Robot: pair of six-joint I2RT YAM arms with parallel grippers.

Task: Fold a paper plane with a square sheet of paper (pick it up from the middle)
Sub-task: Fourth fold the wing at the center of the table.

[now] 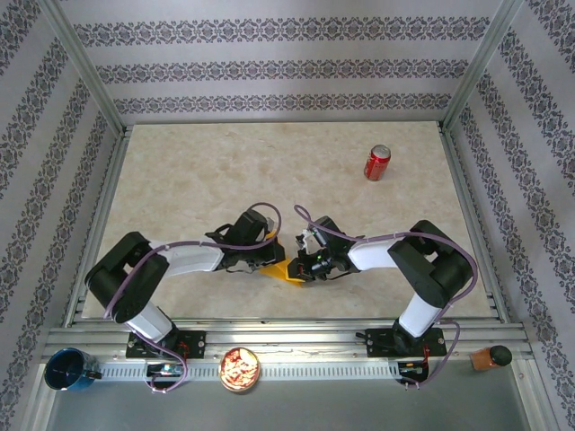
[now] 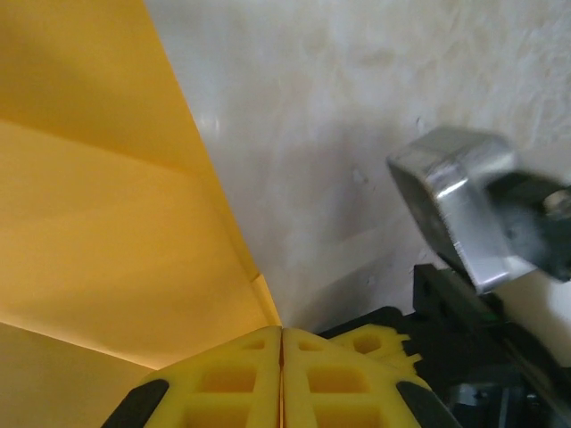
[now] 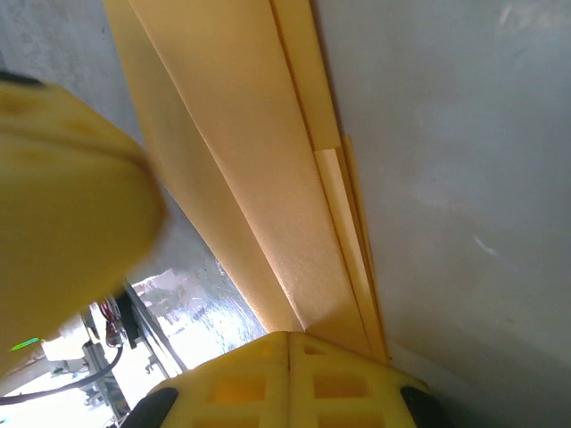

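The orange-yellow paper (image 1: 289,270) is folded into a small creased shape, held just above the table near its front edge, between my two grippers. My left gripper (image 1: 272,261) comes in from the left, and my right gripper (image 1: 308,266) from the right. In the left wrist view the yellow fingers (image 2: 223,383) are pressed together, and the paper (image 2: 107,223) runs into their seam. In the right wrist view the fingertips (image 3: 348,379) are shut on a long layered strip of the paper (image 3: 268,178). The left gripper's finger (image 3: 62,178) is a blur beside it.
A red soda can (image 1: 376,162) stands at the back right of the table. On the front rail are a blue cup (image 1: 70,369), a bowl of snacks (image 1: 240,368) and a brown object (image 1: 491,357). Metal frame posts and patterned walls close in the table.
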